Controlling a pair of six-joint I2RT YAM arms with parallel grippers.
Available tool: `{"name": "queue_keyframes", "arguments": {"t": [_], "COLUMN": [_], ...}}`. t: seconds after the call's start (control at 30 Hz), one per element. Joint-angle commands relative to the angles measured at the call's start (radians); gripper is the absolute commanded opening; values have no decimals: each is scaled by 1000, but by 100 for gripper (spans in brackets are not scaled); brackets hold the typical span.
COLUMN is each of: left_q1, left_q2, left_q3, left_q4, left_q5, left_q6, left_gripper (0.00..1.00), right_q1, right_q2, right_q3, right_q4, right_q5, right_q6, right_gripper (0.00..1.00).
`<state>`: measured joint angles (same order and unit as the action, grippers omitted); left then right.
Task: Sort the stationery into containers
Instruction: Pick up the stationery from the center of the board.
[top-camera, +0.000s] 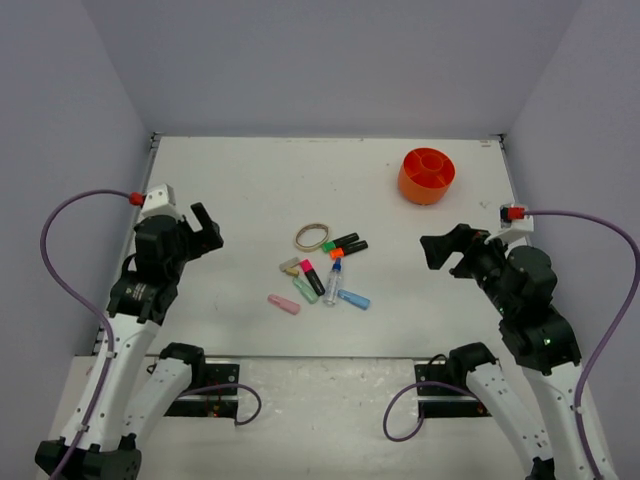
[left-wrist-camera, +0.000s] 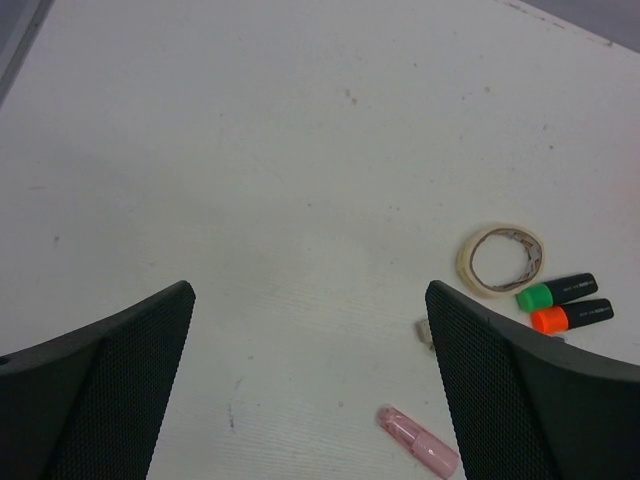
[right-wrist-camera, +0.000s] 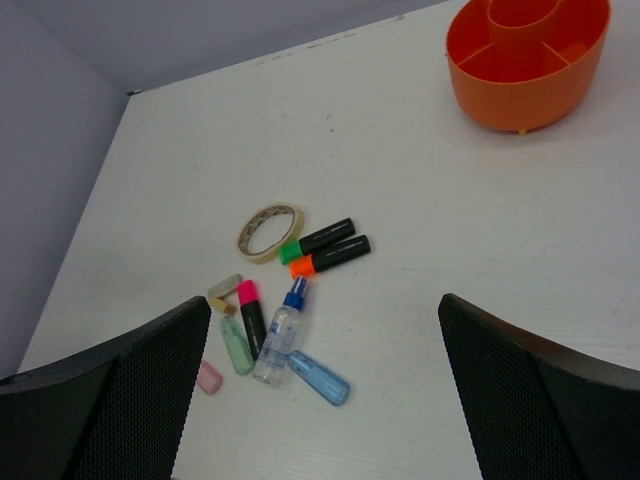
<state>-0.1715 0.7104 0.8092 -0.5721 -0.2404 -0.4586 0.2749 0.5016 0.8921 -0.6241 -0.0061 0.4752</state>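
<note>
Centrally, the stationery lies loose on the white table (top-camera: 250, 180): a tan tape roll (top-camera: 312, 237) farthest, a green-capped highlighter (top-camera: 341, 242) and an orange-capped highlighter (top-camera: 349, 249) side by side just right of it, and nearer, a pink-capped highlighter (top-camera: 311, 275), a clear glue bottle (top-camera: 333, 283), and a pink eraser (top-camera: 284, 304), green eraser (top-camera: 305, 289) and blue eraser (top-camera: 354, 299). The round orange tub (top-camera: 427, 175), divided into compartments, stands well apart at the far right. The left gripper (top-camera: 208, 228) and right gripper (top-camera: 441, 255) flank the cluster, each with fingers spread wide.

The tub (top-camera: 418, 189) is orange, the table (top-camera: 250, 190) white
</note>
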Motion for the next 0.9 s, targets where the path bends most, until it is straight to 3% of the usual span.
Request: {"name": "queue_keyframes", "arguments": {"t": [0.0, 0.17, 0.3, 0.43, 0.53, 0.67, 0.87], "left_q1": [-135, -714, -896, -942, -941, -937, -914], "left_q2": [137, 431, 643, 756, 825, 873, 984], "left_q3": [77, 212, 300, 282, 284, 295, 333], "left_q4": [21, -87, -116, 21, 85, 148, 148], "left_q5": [39, -413, -414, -297, -272, -242, -214], "left_q6": [-71, -273, -333, -327, -303, -254, -247], "left_gripper": [100, 100, 100, 91, 74, 63, 61], "right_q1": [3, 3, 3, 3, 4, 4, 3], "right_q2": [9, 35, 57, 57, 46, 30, 33], "right_q3": [4, -12, 13, 8, -1, -14, -22], "right_q4": [39, 26, -20, -49, -57, -51, -43], "right_q5": [-122, -77, -52, -31, -50, -76, -97], "right_q6": [34, 38, 20, -6, -15, -18, -21], "right_gripper": [99, 99, 99, 99, 99, 99, 99]}}
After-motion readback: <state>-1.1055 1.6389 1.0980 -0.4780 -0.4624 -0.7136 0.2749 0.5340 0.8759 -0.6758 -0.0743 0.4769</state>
